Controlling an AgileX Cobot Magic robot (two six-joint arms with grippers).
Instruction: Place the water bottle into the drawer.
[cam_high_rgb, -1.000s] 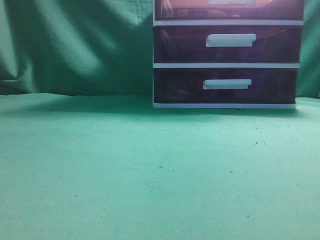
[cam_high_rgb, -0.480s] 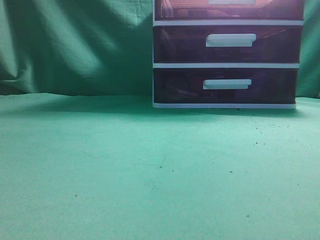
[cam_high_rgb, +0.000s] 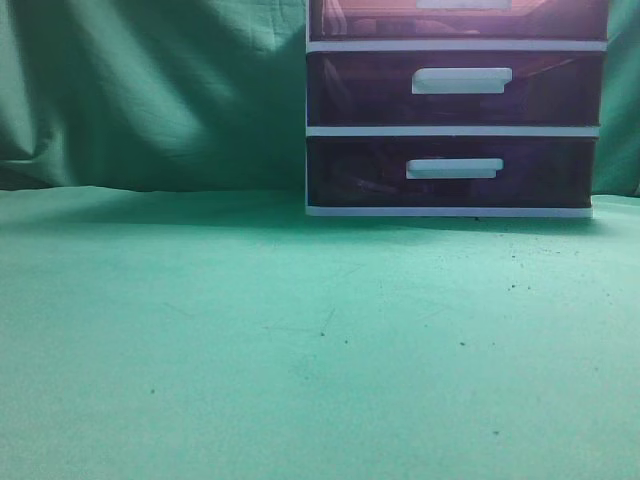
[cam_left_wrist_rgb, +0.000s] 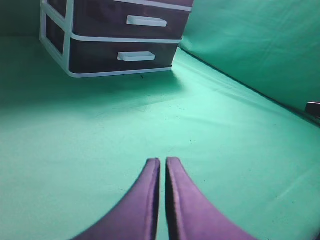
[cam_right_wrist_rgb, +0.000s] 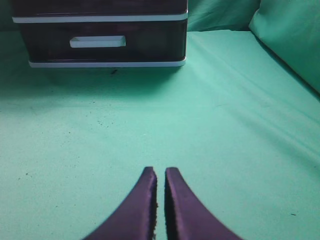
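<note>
Basically nothing is changed across the last second in the exterior view: the white-framed drawer unit (cam_high_rgb: 455, 105) is seen at the same spot on the green table (cam_high_rgb: 250, 340), and no arm is brought into that view, so no progress toward the task can be read from it. The drawer (cam_high_rgb: 458, 18), top tier, is cut off by the upper edge of the exterior view; only its lower strip is shown, it appears flush with the frame, so it is judged closed, though this is not fully certain. Something pale-reddish is glimpsed through its front, but it cannot be identified. The water bottle is not seen in any view, so its whereabouts cannot be told. The left gripper (cam_left_wrist_rgb: 161, 162) is held low over bare cloth, well apart from the unit, jaws pressed together with only a thin slit between them and nothing held. The right gripper (cam_right_wrist_rgb: 160, 171) is posed the same way, jaws together, nothing clamped. Counted: one drawer unit; three drawers in the exterior view, with the middle drawer (cam_high_rgb: 455, 88) and lowest drawer (cam_high_rgb: 450, 172) fully visible; two white bar handles fully shown plus a sliver of a third at the top; two grippers; zero bottles. The task is judged either not begun or at rest.
</note>
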